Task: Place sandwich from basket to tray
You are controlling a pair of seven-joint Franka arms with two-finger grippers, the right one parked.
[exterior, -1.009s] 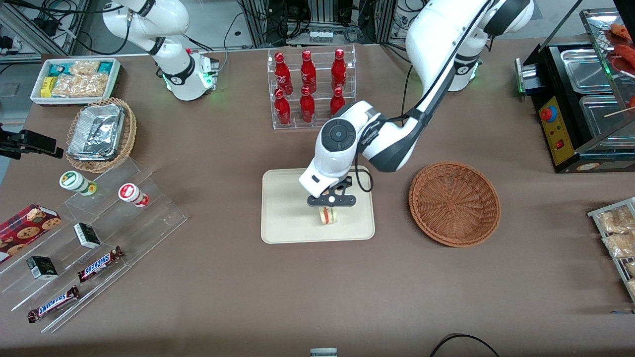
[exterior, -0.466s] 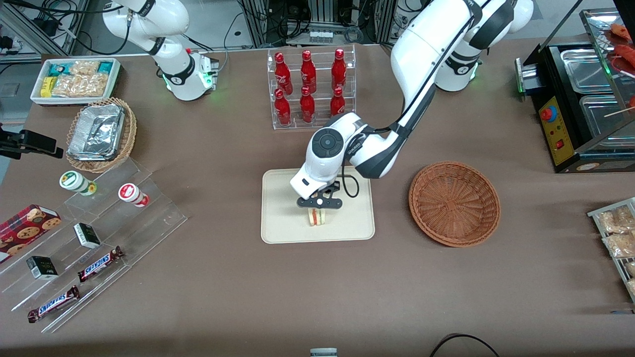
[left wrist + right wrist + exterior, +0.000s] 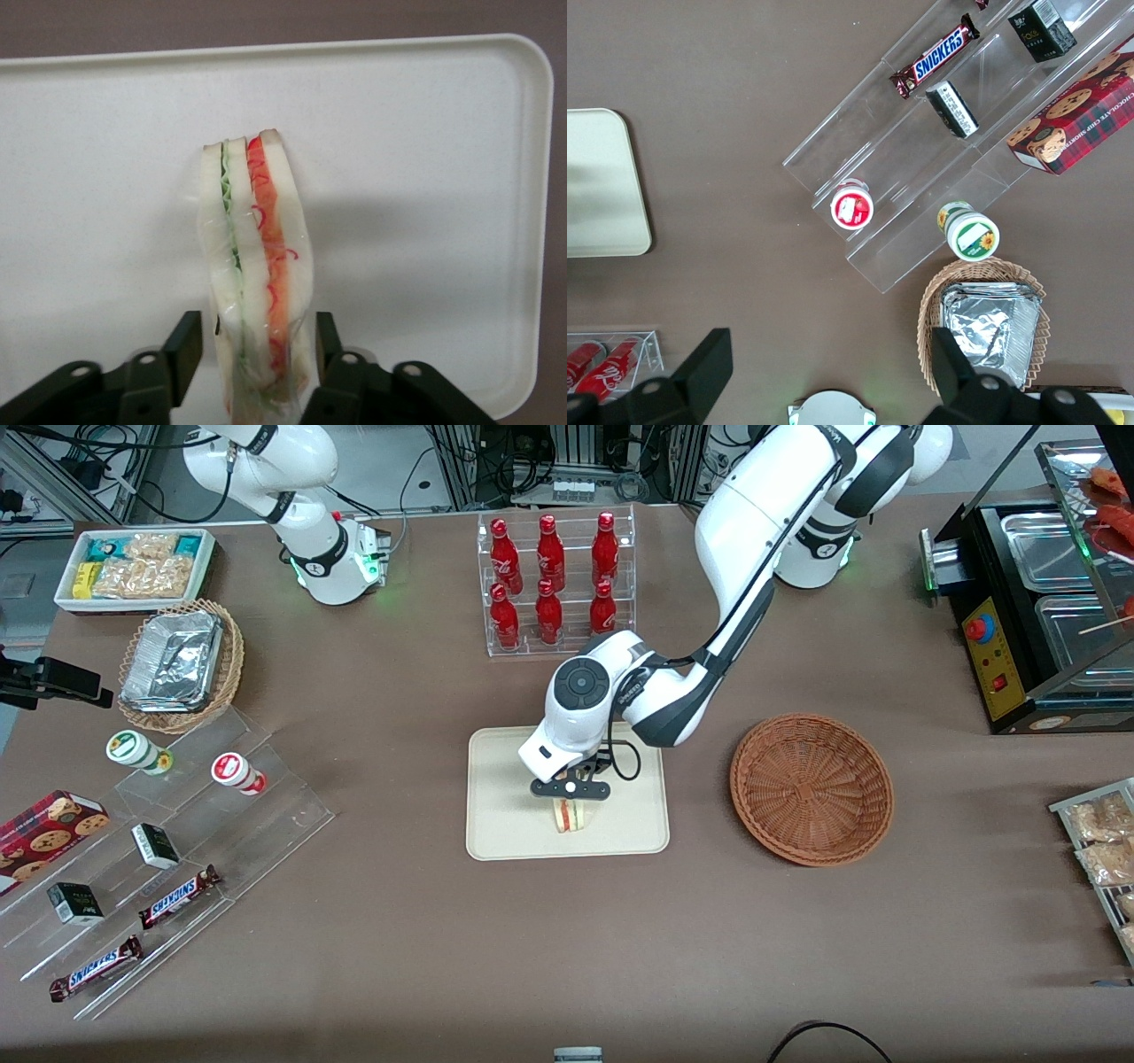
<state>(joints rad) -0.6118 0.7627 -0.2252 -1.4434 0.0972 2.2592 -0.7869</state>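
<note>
The sandwich (image 3: 568,817) stands on its edge on the cream tray (image 3: 505,797), near the tray's middle. Its white bread and its red and green filling show between the fingers in the left wrist view (image 3: 257,248). My left gripper (image 3: 570,801) hangs just above it, with one finger on each side of the wedge (image 3: 256,332). The fingers (image 3: 184,341) are open, with a thin gap to the bread on both sides. The reddish-brown basket (image 3: 811,788) sits empty beside the tray, toward the working arm's end of the table.
A clear rack of red bottles (image 3: 551,584) stands farther from the front camera than the tray. Acrylic steps with snack bars and cups (image 3: 168,841) and a tan basket of foil containers (image 3: 177,664) lie toward the parked arm's end. A black food warmer (image 3: 1036,611) stands at the working arm's end.
Over the last second the gripper carried the sandwich a little toward the parked arm's end, over the tray's middle. In the last half second it has hardly moved sideways.
</note>
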